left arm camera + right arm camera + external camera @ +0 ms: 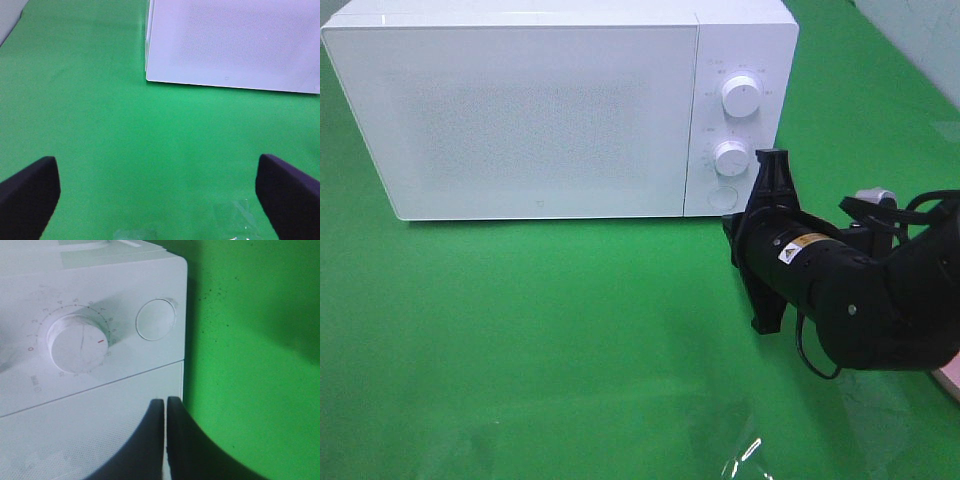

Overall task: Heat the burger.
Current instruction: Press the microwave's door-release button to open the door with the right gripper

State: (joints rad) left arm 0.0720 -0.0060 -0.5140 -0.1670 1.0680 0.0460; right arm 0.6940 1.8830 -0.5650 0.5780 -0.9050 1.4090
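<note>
Closest in, the left jaws are spread about as wide as they go, one dark finger [27, 195] at each side of the wrist view, with nothing between them but bare green desk [150, 150]. They hang well above it, a fair bit short of the microwave's [235, 45] front corner.

Further back on the right side, the right arm [860, 295] reaches in toward the microwave's control panel. The right jaws are pressed flat together and have hold of nothing. Their tips sit right by the lower right front corner, near the round button [156, 320] and just below the lower dial [77, 345], whose red mark shows. Can't tell if they actually touch the front.

At the back, the white microwave has its door [520, 110] shut, and the upper dial [741, 95] sits above the lower one.

The burger doesn't show in any of the views, so I honestly can't tell where it is relative to either set of jaws.
</note>
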